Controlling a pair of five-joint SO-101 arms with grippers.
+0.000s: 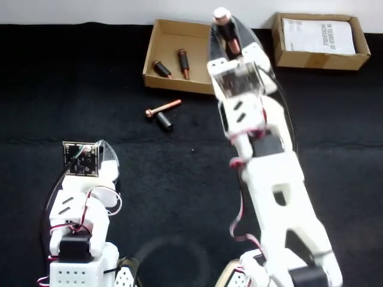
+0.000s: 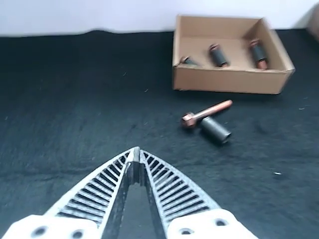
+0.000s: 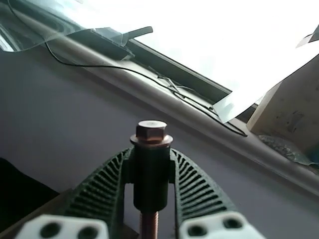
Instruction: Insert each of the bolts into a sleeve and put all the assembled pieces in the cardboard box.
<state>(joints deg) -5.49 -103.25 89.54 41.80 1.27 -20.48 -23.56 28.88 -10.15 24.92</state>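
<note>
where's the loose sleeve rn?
In the high view, left of centre, the dark grey cylindrical sleeve lies on the black table cover just in front of the open cardboard box, right beside the loose copper bolt.

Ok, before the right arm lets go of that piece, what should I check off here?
1. Grip: right gripper shut on held piece: ok.
2. Seating: bolt head rests on sleeve: ok.
3. Held piece over cardboard box: cannot tell; in the high view it sits near the box's right edge.
4. Free floor beside finished pieces: ok.
5. Clearance: left gripper shut, away from the box: ok.
6. All bolts sleeved: not ok; loose bolt and loose sleeve lie unjoined.
</note>
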